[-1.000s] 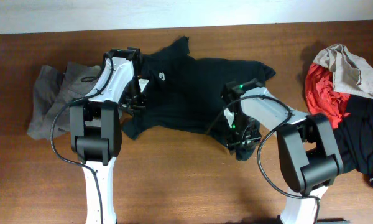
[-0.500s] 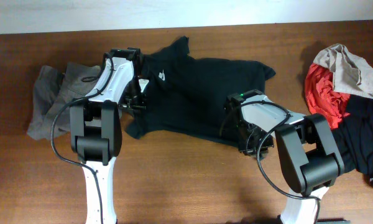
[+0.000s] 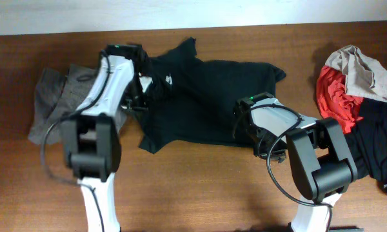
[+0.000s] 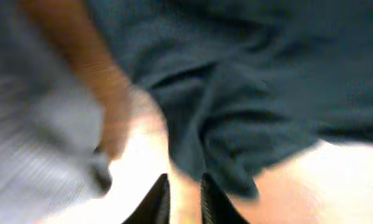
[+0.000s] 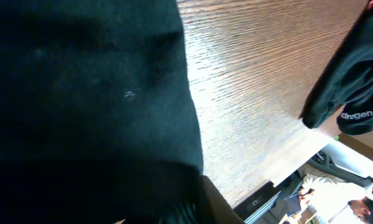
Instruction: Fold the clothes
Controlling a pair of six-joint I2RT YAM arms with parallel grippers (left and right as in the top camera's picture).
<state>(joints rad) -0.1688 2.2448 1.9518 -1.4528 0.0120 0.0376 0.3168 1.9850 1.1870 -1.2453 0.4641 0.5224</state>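
Observation:
The black T-shirt [image 3: 206, 103] with a small white chest logo lies spread on the middle of the table. My left gripper [image 3: 140, 98] is at its left sleeve. In the blurred left wrist view its fingers [image 4: 159, 198] stand almost together, with a dark fold of the shirt [image 4: 236, 124] at their tips. My right gripper [image 3: 246, 127] is at the shirt's lower right hem. In the right wrist view black cloth [image 5: 87, 99] covers the jaws, and only one finger [image 5: 216, 200] shows. Grey trousers [image 3: 51, 103] lie crumpled at the left.
A pile of red [image 3: 335, 96], beige [image 3: 364, 71] and black [image 3: 374, 145] garments lies at the table's right edge. Bare wooden table [image 3: 193, 187] shows in front of the shirt. The table's front edge shows in the right wrist view [image 5: 286, 162].
The right gripper pulled the bunched lower right hem out to the right, so the hem now lies straighter. The left arm shifted, and the shirt's lower left corner moved right and toward the front.

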